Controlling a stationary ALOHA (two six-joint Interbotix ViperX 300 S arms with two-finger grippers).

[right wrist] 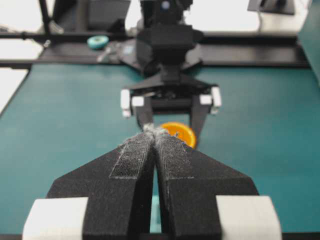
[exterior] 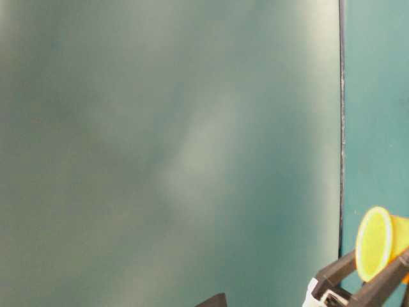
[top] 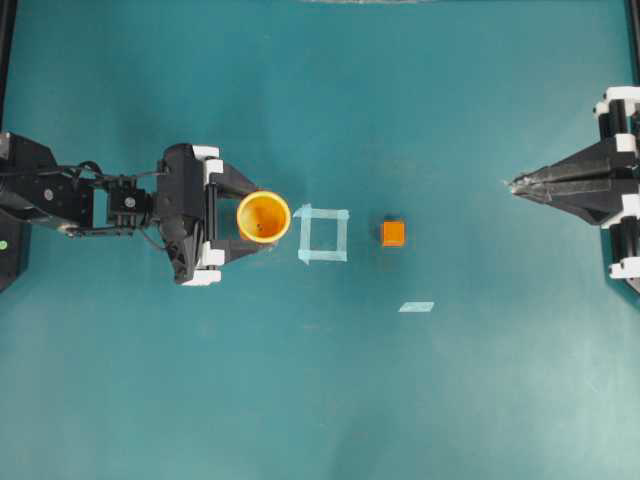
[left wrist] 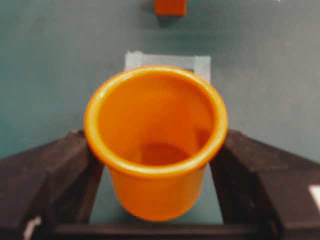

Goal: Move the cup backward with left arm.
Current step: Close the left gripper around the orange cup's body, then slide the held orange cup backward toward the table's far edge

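Observation:
The cup (top: 263, 216), orange-yellow with a round rim, stands upright just left of a pale tape square. My left gripper (top: 262, 217) reaches in from the left with one black finger on each side of it. In the left wrist view both fingers (left wrist: 75, 165) press the cup (left wrist: 155, 195) under its rim, so the gripper is shut on it. I cannot tell whether its base touches the table. The table-level view shows the cup (exterior: 374, 243) at the lower right between the fingers (exterior: 339, 272). My right gripper (top: 515, 184) hangs at the far right, shut and empty, its tips (right wrist: 156, 131) pointing toward the cup (right wrist: 181, 133).
A light-blue tape square (top: 324, 234) lies on the teal table right of the cup. A small orange cube (top: 393, 233) sits beyond it, seen also as the cube (left wrist: 170, 6) in the left wrist view. A short tape strip (top: 416, 307) lies nearer the front.

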